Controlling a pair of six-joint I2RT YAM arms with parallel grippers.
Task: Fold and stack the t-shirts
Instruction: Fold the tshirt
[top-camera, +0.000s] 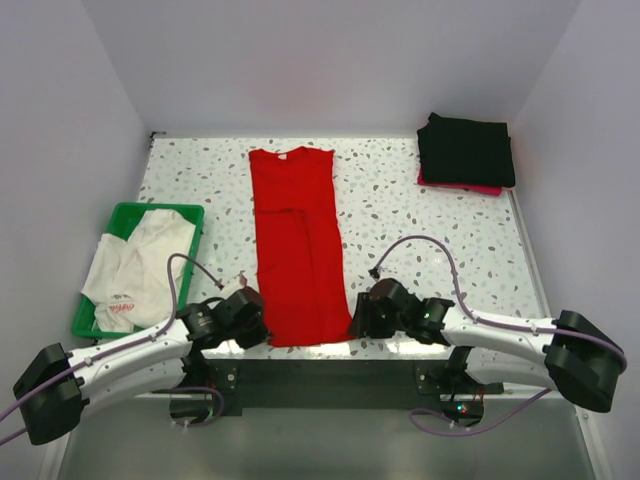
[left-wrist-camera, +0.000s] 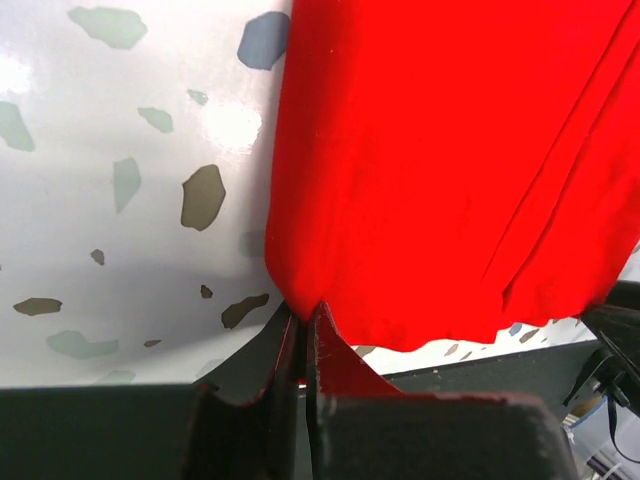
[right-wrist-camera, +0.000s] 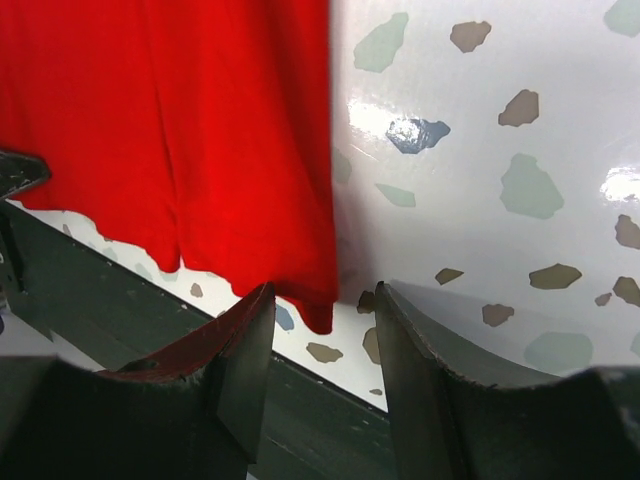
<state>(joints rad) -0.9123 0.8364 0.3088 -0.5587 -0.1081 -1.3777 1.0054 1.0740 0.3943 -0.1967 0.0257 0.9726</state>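
Pressed together, the left claw (left-wrist-camera: 303, 312) pinches the near left hem corner of the plain bright red cloth t-shirt (top-camera: 295, 250). The shirt lies as a long, flat, lightly creased strip down the glossy speckled white desk (top-camera: 400, 230). At left, a crumpled white t-shirt with small red print (top-camera: 140, 265) fills the rectangular green plastic basket (top-camera: 150, 207). Squarely folded black t-shirts (top-camera: 466, 148) sit stacked far right. The right claw (right-wrist-camera: 322, 292) stands partly open, its wedge-shaped fingers either side of the hem's near right corner.

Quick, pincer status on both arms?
Left pincer: closed on the near corner of the red t-shirt.
Right pincer: open, astride the shirt's other near corner, not gripping.
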